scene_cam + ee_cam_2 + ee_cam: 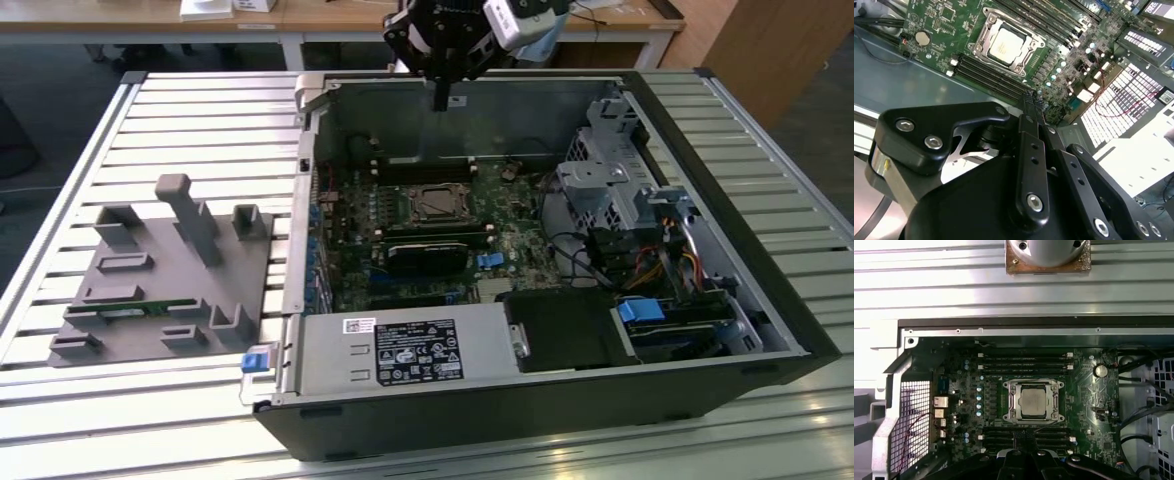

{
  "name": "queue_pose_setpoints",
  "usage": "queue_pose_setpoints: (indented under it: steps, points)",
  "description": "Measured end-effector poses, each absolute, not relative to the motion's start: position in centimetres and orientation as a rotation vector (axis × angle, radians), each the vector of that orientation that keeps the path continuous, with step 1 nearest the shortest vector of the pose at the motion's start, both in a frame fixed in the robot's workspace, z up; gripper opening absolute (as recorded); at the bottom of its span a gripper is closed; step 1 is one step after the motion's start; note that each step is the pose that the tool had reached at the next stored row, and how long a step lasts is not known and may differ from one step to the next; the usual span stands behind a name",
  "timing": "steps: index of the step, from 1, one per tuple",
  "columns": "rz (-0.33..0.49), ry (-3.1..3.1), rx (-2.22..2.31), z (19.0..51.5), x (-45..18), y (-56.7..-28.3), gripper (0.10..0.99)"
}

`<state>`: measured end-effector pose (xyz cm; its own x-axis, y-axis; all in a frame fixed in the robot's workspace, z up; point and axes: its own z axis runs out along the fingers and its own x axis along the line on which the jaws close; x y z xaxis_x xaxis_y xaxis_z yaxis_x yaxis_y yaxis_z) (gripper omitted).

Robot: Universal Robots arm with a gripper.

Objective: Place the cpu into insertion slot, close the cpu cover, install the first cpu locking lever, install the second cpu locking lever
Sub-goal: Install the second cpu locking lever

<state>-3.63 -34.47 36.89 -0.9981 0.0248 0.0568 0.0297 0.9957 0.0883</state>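
Jaws closed, empty, above cpu [1033, 402]

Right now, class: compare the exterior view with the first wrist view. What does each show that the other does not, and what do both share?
Exterior view alone: the grey fixture block beside the case and the labelled power supply.

First wrist view alone: the round coin battery on the board.

Both: the cpu lying in the insertion slot on the green motherboard, with the pincer raised above.

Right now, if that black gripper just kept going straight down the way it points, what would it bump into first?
Probably the cpu between the long black memory slots, judging by the gripper in the first wrist view; depth is unclear.
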Motion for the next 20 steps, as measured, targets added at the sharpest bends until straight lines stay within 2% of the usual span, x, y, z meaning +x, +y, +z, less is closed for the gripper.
queue_pose_setpoints:
  steps: [20]
  points:
    - [-0.137,-3.083,-0.042,34.8,-3.6,-35.1,0.106]
